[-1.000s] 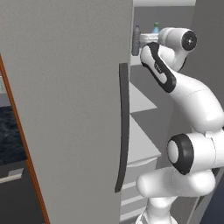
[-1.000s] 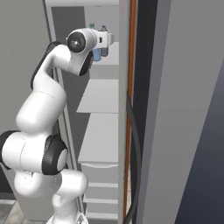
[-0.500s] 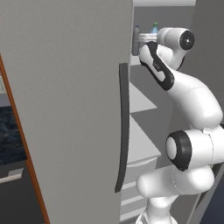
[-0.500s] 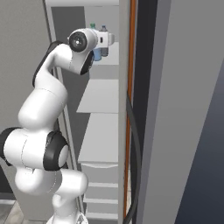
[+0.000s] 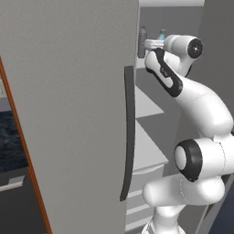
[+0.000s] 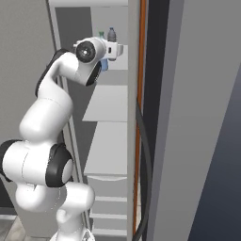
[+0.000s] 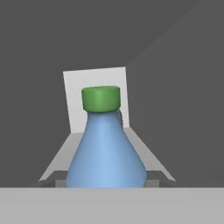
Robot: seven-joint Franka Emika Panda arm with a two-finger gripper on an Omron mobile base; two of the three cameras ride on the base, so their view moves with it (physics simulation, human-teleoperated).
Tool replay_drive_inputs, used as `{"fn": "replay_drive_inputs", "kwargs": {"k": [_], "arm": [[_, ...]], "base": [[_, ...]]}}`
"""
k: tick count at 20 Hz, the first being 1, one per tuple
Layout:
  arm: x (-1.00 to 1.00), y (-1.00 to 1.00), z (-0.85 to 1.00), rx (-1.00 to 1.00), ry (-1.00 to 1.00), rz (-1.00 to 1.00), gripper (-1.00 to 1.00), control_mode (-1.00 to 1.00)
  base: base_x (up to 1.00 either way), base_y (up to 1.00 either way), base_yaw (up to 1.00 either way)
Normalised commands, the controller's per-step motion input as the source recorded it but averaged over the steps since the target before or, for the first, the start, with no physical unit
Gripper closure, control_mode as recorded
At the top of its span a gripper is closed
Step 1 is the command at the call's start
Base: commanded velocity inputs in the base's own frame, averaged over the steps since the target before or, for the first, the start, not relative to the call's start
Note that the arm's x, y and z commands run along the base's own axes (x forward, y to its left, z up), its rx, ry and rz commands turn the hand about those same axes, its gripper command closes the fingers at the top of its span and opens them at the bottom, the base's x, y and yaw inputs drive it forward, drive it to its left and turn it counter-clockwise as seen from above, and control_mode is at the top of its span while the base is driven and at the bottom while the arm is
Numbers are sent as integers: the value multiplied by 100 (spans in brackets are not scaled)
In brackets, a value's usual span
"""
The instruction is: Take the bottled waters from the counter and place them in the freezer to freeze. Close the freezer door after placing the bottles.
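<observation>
1. Left base view, set against the picture from a second ago, gives you almost the same scene: the arm's elbow is about where it was and the hand sits a touch lower at the top shelf, while the bottles and the doors have not shifted.
2. You can see the pincer (image 6: 117, 49) reaching level into the top of the freezer (image 6: 70, 19). Its fingers are drawn in on the blue bottle (image 7: 106, 151) and clamp it.
3. In the hand view that blue bottle with its green cap (image 7: 101, 98) rises straight up between the finger tips and stands close before the camera, with a white shelf (image 7: 72, 92) and the grey inner walls behind it.
4. From the right base view you find a bit of blue (image 6: 104, 66) just under the hand, which is the same bottle's body.
5. Behind the hand, on the top shelf (image 5: 140, 61), the grey-clear bottle (image 5: 142, 42) with a dark cap stands upright, well inside the compartment and apart from the pincer.
6. Both bottles are inside the freezer's upper compartment; the lower white shelves (image 6: 108, 103) show nothing on them.
7. You see the freezer door (image 5: 68, 114) swung wide open, its dark bar handle (image 5: 129, 132) facing the left camera.
8. At the far left edge a strip of black counter (image 5: 10, 141) shows past the door.
</observation>
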Motion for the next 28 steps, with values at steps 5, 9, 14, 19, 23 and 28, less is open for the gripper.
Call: {"fn": "replay_drive_inputs", "kwargs": {"k": [5, 9, 14, 19, 23, 28], "arm": [[11, 0, 0, 0, 0, 0, 100, -100], [14, 0, 0, 0, 0, 0, 100, -100], [20, 0, 3, 0, 1, 0, 100, -100], [20, 0, 15, 0, 3, 0, 100, -100], [13, 0, 1, 0, 1, 0, 100, -100], [10, 0, -1, 0, 0, 0, 100, -100]], "base": [[0, 0, 0], [0, 0, 0], [0, 0, 0], [0, 0, 0], [0, 0, 0], [0, 0, 0]]}}
